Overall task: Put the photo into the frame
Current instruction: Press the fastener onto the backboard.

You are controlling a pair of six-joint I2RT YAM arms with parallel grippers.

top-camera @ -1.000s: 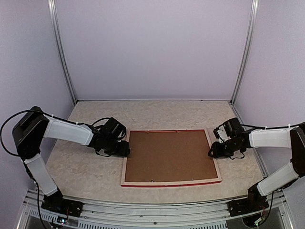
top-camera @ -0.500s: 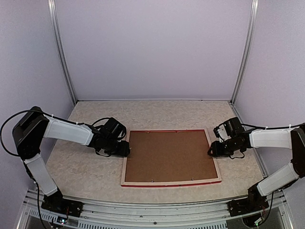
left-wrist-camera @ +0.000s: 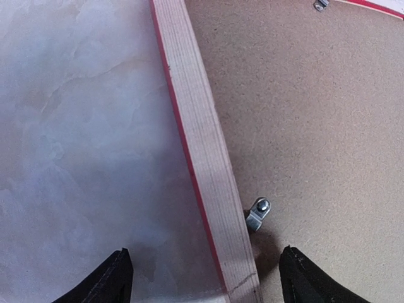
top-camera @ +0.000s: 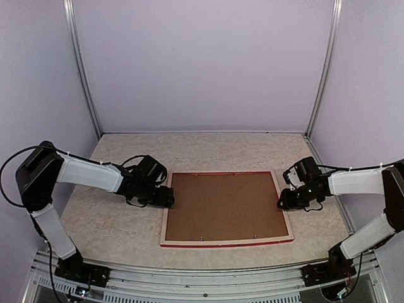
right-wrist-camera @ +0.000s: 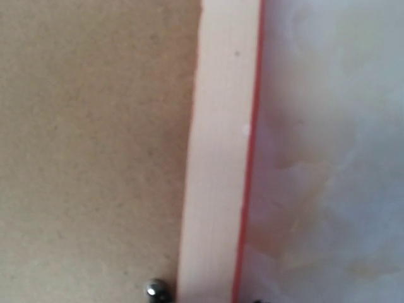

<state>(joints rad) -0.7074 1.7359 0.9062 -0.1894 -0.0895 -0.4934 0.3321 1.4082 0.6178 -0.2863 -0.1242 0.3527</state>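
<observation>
- At table centre: frame, face down, pale wood back up, board seated in it.
- Change, top view: left claw has barely shifted and still reaches over the frame's 9 o'clock rail. Before, it already reached over the rail.
- Change, right claw: barely shifted, still at the frame's 3 o'clock rail.
- Meaning, as a judgement: the left claw is lining up on the rail or on the clip beside it. The board is likely due to be freed or locked.
- Left claw state: fingers spread wide, nothing held. One finger is over the table, the other over the board, with the rail between them.
- Clip: on the board side, touching the rail, at about 1 o'clock from the left claw's centre.
- Right claw state: cannot tell; its fingers are barely in its wrist view.
- Photo: not in view. Whether it lies under the board cannot be told.
</observation>
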